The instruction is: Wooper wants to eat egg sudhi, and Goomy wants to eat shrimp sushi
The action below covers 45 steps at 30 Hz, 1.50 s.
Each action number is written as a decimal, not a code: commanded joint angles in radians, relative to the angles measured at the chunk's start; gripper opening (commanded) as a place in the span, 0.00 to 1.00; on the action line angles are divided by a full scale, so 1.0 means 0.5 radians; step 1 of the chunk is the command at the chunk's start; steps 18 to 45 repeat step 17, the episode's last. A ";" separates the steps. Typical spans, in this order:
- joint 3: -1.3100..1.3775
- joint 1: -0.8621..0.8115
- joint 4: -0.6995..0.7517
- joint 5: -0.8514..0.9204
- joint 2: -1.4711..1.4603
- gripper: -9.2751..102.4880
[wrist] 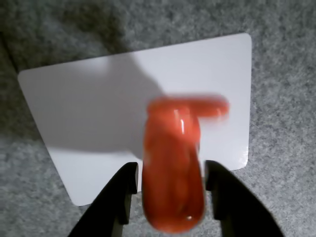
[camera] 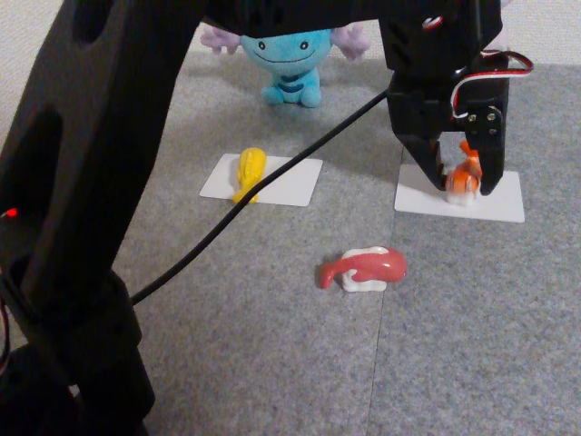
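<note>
The black robot arm [camera: 82,209] fills the left of the fixed view, with a black cable [camera: 272,182] running from it across the grey carpet [camera: 272,363] towards the tool. At the far edge sits Wooper [camera: 290,64], a light blue round plush with a wide smile, dark belly stripes and purple gills spreading to both sides; its upper head is hidden behind the arm.

Two white cards lie flat on the carpet. The left card [camera: 290,182] carries the egg sudhi [camera: 249,173], a glossy yellow piece lying along its left edge, long axis running near to far, its near end reaching just over the card's near edge. The right card [camera: 490,204] lies under the tool [camera: 465,186].

Between the cards and nearer the camera lies a pink-red curved piece [camera: 365,268] on white rice, directly on the carpet, its long axis left to right.

The tool's two black fingers [wrist: 118,197] are opening around the shrimp sushi [camera: 464,174], a glossy orange toy with a whitish base, at the middle of the right card. In the wrist view its long axis runs away from the tool, forked tail at the far end, blurred. Whether it touches the card cannot be told.
</note>
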<state>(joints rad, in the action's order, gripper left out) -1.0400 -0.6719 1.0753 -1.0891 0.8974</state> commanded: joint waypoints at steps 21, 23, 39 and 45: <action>0.135 0.196 0.534 -0.147 0.690 0.34; 0.135 0.196 0.534 -0.147 0.690 0.34; 0.135 0.196 0.534 -0.147 0.690 0.34; 0.135 0.196 0.534 -0.147 0.690 0.34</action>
